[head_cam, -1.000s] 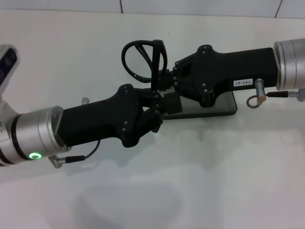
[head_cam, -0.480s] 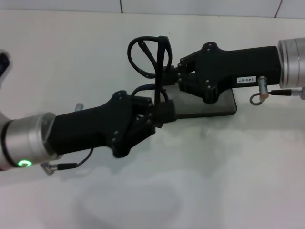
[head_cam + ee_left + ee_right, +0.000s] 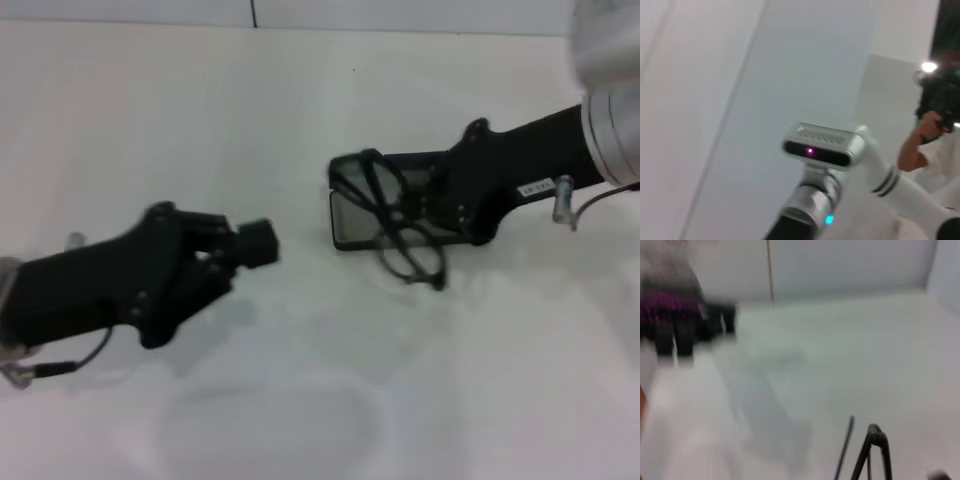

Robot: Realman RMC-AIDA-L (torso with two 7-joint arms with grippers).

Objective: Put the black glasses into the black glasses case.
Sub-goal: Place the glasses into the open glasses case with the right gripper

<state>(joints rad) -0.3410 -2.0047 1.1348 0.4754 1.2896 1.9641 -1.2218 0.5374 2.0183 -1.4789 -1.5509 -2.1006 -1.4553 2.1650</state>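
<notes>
Two robot arms, each ending in a chunky matte black gripper housing. The right gripper [image 3: 425, 205] has a small white label, a silver metal cuff and a thin looping cable. The left gripper [image 3: 258, 243] has angular black links and a thin trailing cable.

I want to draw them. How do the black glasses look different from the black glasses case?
The black glasses are thin, looping wire-like frames with clear lenses; the black glasses case is an open, hollow rectangle with a black rim and grey inside. The glasses are held tilted in the right gripper, partly over the case and partly beyond its edge; the case lies flat on the table. Both are black.
</notes>
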